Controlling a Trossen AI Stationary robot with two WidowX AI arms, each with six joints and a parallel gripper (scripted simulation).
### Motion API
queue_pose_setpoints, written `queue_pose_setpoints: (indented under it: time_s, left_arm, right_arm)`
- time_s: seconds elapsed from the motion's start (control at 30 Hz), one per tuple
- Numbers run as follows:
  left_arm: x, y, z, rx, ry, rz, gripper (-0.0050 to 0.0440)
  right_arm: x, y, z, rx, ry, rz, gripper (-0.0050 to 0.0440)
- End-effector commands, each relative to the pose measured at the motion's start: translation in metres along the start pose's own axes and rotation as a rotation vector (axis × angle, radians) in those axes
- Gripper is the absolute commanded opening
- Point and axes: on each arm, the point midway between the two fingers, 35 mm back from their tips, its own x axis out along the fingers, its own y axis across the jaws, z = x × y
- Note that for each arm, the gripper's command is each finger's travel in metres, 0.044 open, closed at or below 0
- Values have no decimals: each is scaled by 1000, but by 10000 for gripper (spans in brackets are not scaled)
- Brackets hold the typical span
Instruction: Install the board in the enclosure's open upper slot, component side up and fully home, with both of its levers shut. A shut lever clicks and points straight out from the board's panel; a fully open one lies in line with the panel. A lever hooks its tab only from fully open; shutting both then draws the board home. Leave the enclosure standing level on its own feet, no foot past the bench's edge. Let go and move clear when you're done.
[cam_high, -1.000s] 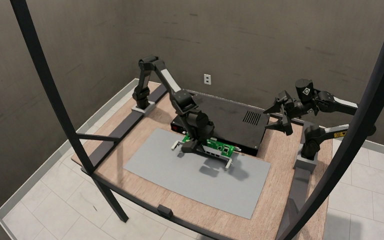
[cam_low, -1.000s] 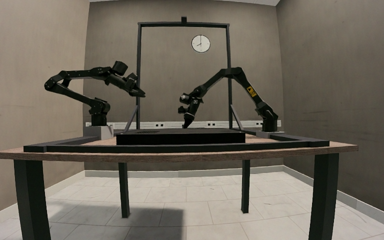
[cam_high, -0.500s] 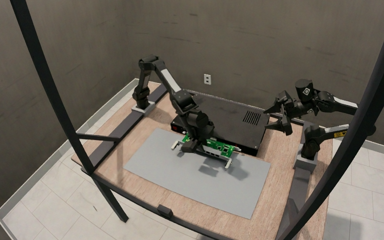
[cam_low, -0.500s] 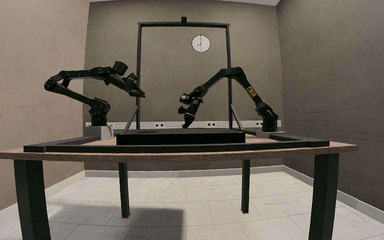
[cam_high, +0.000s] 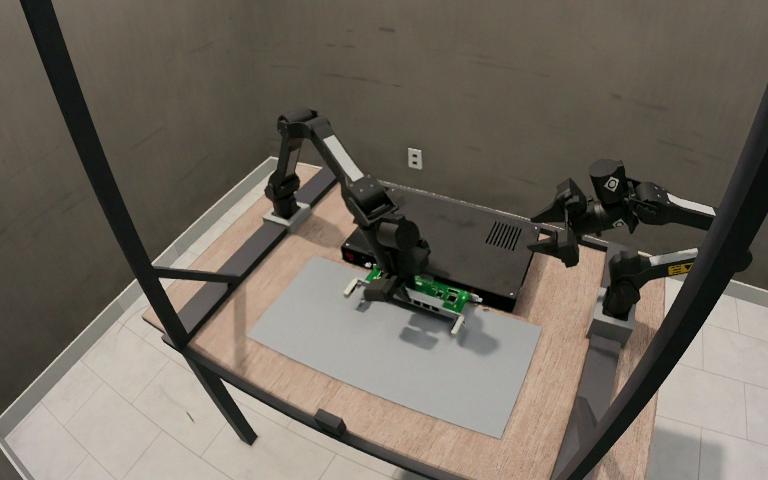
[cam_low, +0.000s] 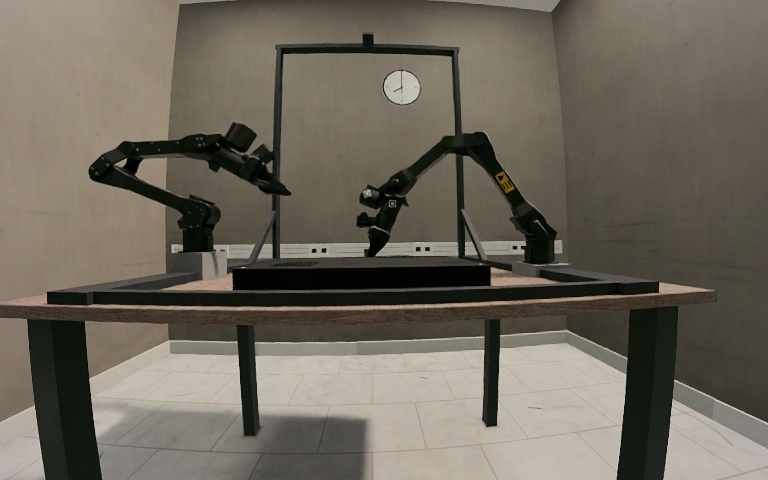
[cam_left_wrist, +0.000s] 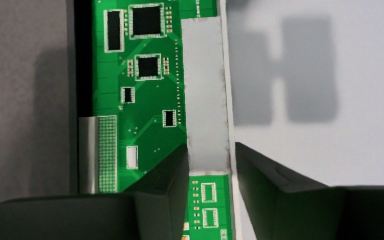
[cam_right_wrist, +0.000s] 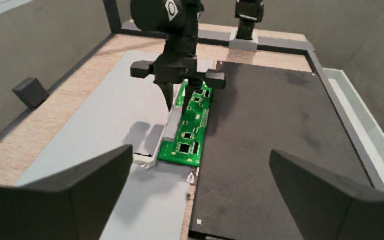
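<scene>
Your left gripper (cam_high: 399, 297) (cam_left_wrist: 209, 150) (cam_right_wrist: 176, 113) clasps the board (cam_high: 438, 289) (cam_left_wrist: 150, 100) (cam_right_wrist: 192, 131) at the front edge of the enclosure (cam_high: 453, 232) (cam_low: 362, 277) (cam_right_wrist: 280, 148), hiding its middle; you cannot see slot depth. Your right gripper (cam_high: 529, 233) (cam_low: 289, 194) (cam_right_wrist: 201, 154) gapes, apart from both.

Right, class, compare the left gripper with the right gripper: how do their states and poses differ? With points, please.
The left gripper (cam_high: 399, 297) (cam_left_wrist: 209, 150) is shut on the board (cam_high: 444, 292) (cam_left_wrist: 150, 100) (cam_right_wrist: 192, 125); the right gripper (cam_high: 531, 233) (cam_right_wrist: 201, 154) is open, holding nothing. The left gripper points steeply down; the right gripper reaches out more nearly sideways, higher up. Both are black with two fingers.
</scene>
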Motion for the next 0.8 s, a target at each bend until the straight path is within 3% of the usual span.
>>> queue_pose_setpoints:
  time_s: [0.0,0.77]
  left_arm:
    - [-12,1,8,-16,-49,12,81]
    - [-17,11,11,-16,-61,7,81]
  right_arm:
    - [-3,-1,5,8,-14,-11,400]
    - [-3,-1,6,4,-15,-6,400]
